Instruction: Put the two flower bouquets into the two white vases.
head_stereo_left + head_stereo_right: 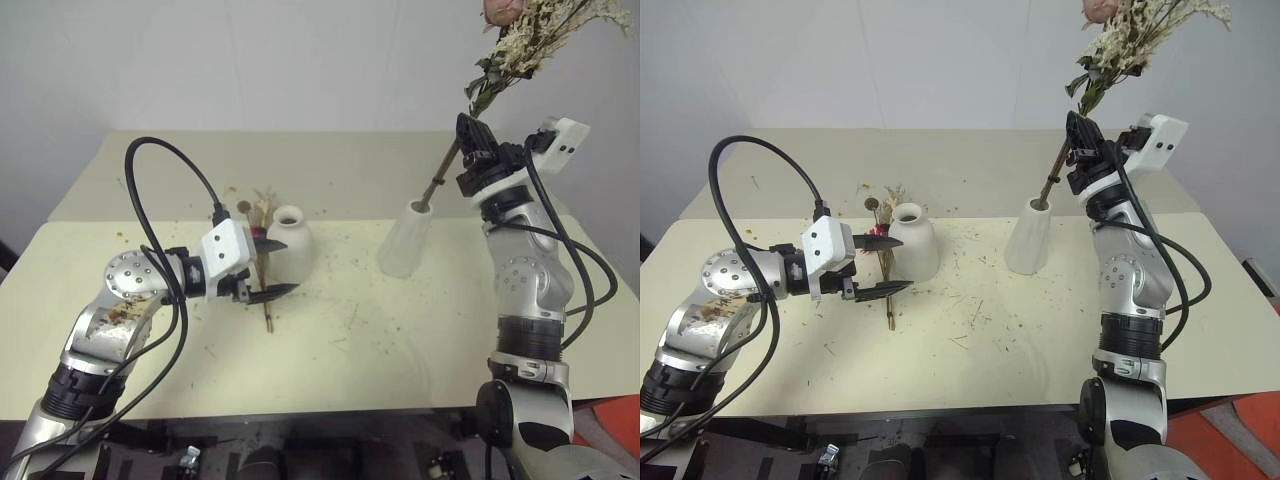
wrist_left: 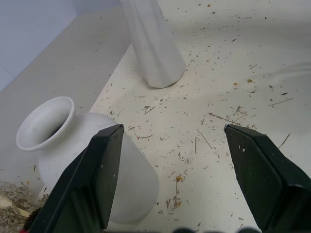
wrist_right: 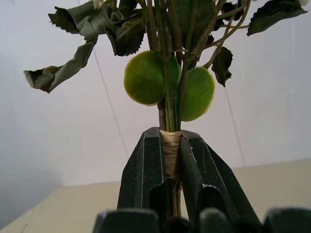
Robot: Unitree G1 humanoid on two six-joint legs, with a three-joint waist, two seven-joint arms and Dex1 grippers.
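Right jaws are pinched tight on the taped stems of the cream-white bouquet (image 1: pixel 520 45), whose stem end sits in the mouth of the tall slim vase (image 1: pixel 407 240) on the right. I've got the left gripper (image 1: pixel 880 266) spread wide beside the squat vase (image 1: pixel 912 240). Thin brown bouquet (image 1: pixel 883 265) is lying on the counter (image 1: pixel 1020 340) below its jaws, just left of that vase.

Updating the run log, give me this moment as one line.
right gripper: shut on cream bouquet, stem end in tall vase | left gripper: open beside squat vase | brown bouquet: on table
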